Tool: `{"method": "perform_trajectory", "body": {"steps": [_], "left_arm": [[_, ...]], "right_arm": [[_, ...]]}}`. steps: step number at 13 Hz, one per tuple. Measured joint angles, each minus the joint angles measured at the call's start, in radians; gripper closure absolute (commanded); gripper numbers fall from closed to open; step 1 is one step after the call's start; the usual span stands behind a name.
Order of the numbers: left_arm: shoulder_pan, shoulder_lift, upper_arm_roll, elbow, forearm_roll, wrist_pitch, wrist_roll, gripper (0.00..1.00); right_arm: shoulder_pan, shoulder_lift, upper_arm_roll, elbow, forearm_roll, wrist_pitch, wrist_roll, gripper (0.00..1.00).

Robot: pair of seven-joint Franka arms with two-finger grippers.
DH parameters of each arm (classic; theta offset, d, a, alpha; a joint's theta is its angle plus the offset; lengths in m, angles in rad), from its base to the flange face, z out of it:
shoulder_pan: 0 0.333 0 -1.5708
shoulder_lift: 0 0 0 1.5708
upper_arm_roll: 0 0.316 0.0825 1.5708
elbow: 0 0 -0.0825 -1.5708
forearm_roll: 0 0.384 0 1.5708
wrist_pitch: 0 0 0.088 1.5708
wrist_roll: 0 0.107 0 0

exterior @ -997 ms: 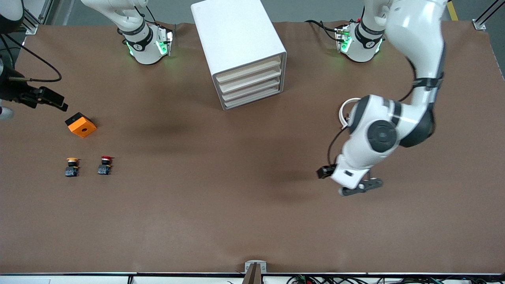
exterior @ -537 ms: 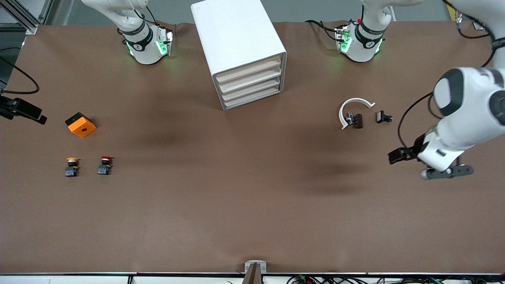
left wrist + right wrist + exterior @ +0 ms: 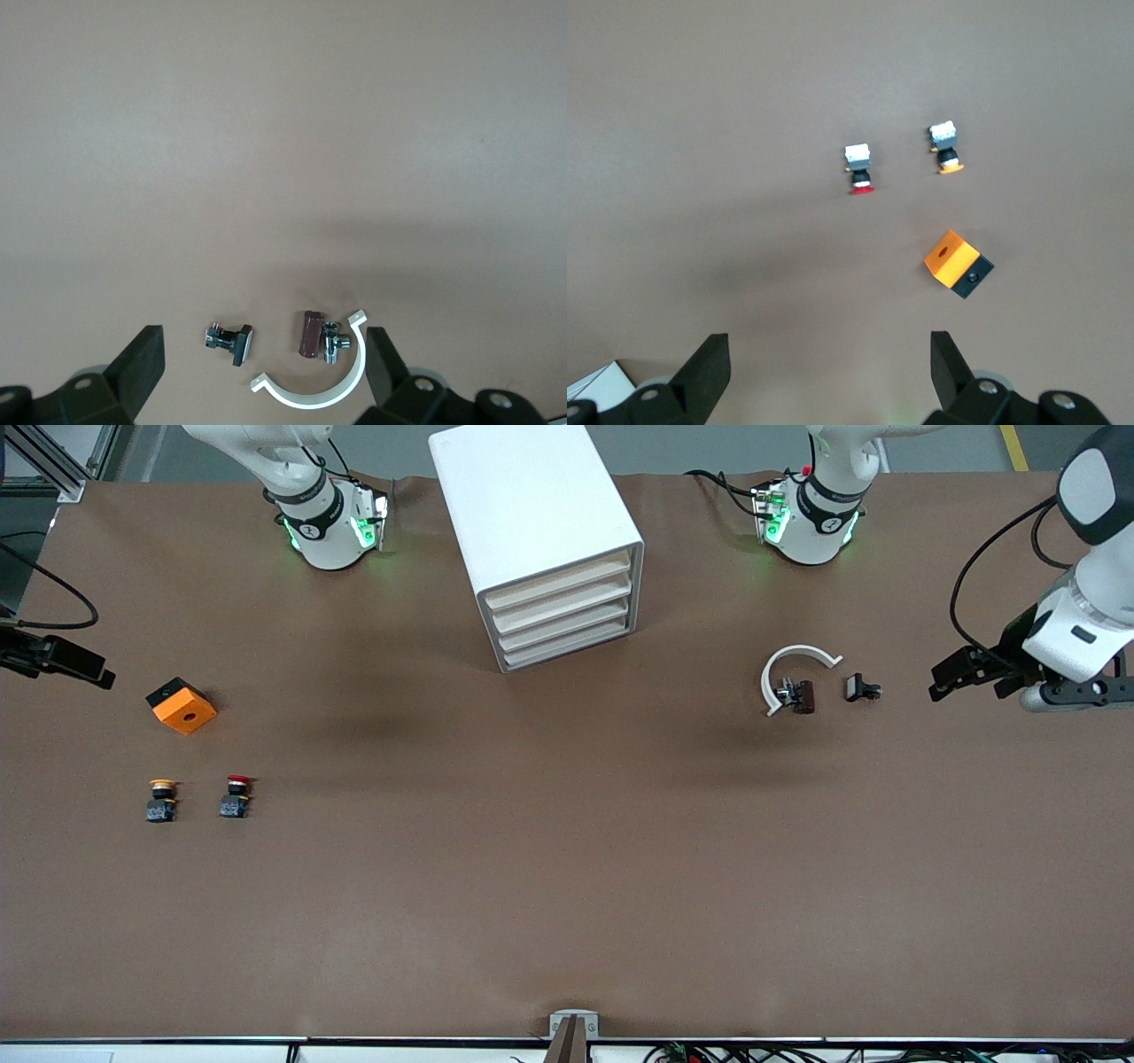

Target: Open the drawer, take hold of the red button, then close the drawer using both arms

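The white cabinet (image 3: 532,522) stands between the two arm bases, and all of its beige drawer fronts (image 3: 563,619) are shut. The red-capped button (image 3: 236,794) (image 3: 859,168) stands at the right arm's end of the table, beside a yellow-capped one (image 3: 161,800). My right gripper (image 3: 830,363) hangs open and empty above the table by that end's edge, near the orange cube (image 3: 182,705). My left gripper (image 3: 1076,693) (image 3: 264,363) is open and empty at the left arm's end, above the table beside some small parts.
A white curved clamp (image 3: 795,662), a brown part with a metal fitting (image 3: 800,696) and a small black part (image 3: 859,687) lie toward the left arm's end. The orange cube (image 3: 957,263) and yellow-capped button (image 3: 946,146) show in the right wrist view.
The left arm swung from over the table's middle out to its own end, uncovering the clamp and small parts. The right gripper drew back from the orange cube toward the table's edge.
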Motion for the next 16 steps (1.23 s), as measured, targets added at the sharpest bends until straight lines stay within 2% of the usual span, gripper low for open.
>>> {"method": "perform_trajectory", "body": {"steps": [3, 5, 9, 12, 16], "left_arm": [[0.000, -0.009, -0.002, 0.055, 0.000, -0.081, 0.000, 0.00], [0.005, -0.013, 0.002, 0.096, 0.000, -0.104, 0.000, 0.00], [0.017, -0.031, -0.007, 0.163, -0.001, -0.164, 0.000, 0.00], [0.014, -0.031, -0.037, 0.225, -0.001, -0.226, -0.005, 0.00], [0.014, -0.026, -0.042, 0.254, -0.001, -0.249, -0.005, 0.00]], "right_arm": [[0.003, 0.001, 0.005, -0.001, 0.000, 0.002, 0.000, 0.00], [0.007, 0.000, 0.011, 0.041, 0.000, -0.002, 0.000, 0.00], [0.007, -0.012, 0.012, 0.162, 0.002, -0.144, 0.000, 0.00], [0.007, -0.007, 0.019, 0.167, 0.007, -0.123, 0.000, 0.00], [0.006, -0.004, 0.022, 0.141, 0.007, -0.104, 0.000, 0.00]]}}
